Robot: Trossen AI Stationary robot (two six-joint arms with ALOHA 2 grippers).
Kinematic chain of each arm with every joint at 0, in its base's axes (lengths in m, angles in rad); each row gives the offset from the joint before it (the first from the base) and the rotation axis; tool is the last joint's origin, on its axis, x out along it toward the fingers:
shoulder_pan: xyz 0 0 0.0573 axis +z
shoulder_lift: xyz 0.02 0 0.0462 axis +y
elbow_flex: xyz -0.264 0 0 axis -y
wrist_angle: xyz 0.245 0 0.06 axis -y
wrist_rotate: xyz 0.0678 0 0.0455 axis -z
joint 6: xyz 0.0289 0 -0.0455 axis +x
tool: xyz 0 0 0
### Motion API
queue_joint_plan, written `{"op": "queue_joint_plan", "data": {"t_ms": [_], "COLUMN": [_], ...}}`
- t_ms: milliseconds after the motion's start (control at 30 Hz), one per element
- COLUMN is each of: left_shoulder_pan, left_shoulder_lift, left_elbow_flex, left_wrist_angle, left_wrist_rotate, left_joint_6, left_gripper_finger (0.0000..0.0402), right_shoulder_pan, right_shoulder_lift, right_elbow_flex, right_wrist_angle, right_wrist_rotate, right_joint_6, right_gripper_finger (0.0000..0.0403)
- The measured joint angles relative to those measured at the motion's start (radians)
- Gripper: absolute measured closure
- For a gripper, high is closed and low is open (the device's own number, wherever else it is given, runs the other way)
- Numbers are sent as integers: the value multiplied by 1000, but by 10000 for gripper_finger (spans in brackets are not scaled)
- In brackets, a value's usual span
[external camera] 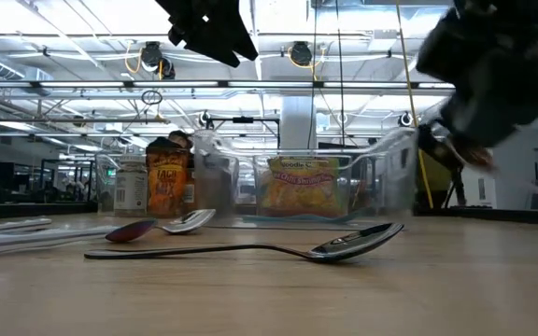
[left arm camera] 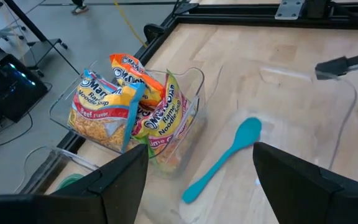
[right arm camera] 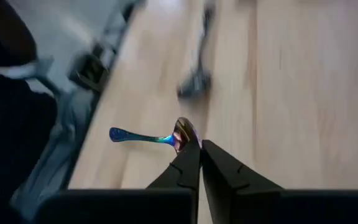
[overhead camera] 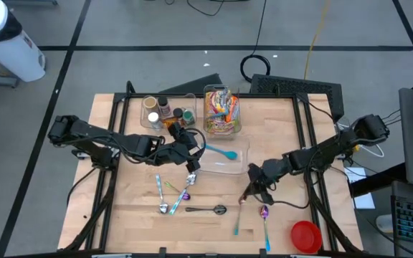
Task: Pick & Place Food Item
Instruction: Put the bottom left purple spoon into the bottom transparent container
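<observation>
Ramen noodle packets [overhead camera: 221, 111] [left arm camera: 129, 106] stand on end in a clear tub [left arm camera: 194, 93] at the table's far middle. In front of it a teal spoon [overhead camera: 221, 152] [left arm camera: 225, 158] lies in a clear shallow tray [overhead camera: 235, 163]. My left gripper [overhead camera: 192, 154] [left arm camera: 197, 186] hovers open above the tray's left end, holding nothing. My right gripper [overhead camera: 253, 188] [right arm camera: 199, 149] is right of the table's centre, shut on an iridescent spoon [right arm camera: 148, 137] [overhead camera: 244, 197]. In the low view it is blurred [external camera: 474, 140]. My right gripper pinches the iridescent spoon at its bowl end [right arm camera: 185, 132] between the tips of its two fingers. The fingers slant down from the table's right side and lie across the spoon. The blue handle [right arm camera: 117, 133] sticks out sideways, roughly level, and the spoon looks clear of the table.
Several loose spoons [overhead camera: 206, 210] [external camera: 250, 250] lie on the wood near the front middle, one purple-bowled [overhead camera: 264, 213]. A clear bin of spice jars [overhead camera: 165, 113] [external camera: 157, 182] stands at the far left. A red bowl [overhead camera: 305, 236] sits at the near right corner.
</observation>
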Motion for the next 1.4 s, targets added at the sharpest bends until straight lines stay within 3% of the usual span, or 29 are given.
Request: {"op": "queue_joint_plan", "data": {"t_ms": [267, 467, 667, 933, 1400], "left_shoulder_pan": [0, 0, 0, 0, 0], "left_shoulder_lift": [0, 0, 0, 0, 0], "left_elbow_flex": [0, 0, 0, 0, 0], "left_wrist_angle": [0, -2, -1, -2, -6], "left_wrist_rotate": [0, 0, 0, 0, -1], "left_joint_6": [0, 8, 12, 12, 9], "left_gripper_finger": [103, 103, 103, 103, 103], "right_shoulder_pan": [-70, -104, -125, -164, -169], "right_shoulder_lift": [-16, -16, -16, 10, 316], "right_elbow_flex": [0, 0, 0, 7, 340], "right_wrist_angle": [224, 399, 628, 663, 232], "right_wrist_rotate": [-128, -116, 100, 600, 892], "right_joint_6": [-95, -147, -274, -428, -651], "right_gripper_finger": [402, 402, 403, 403, 403]}}
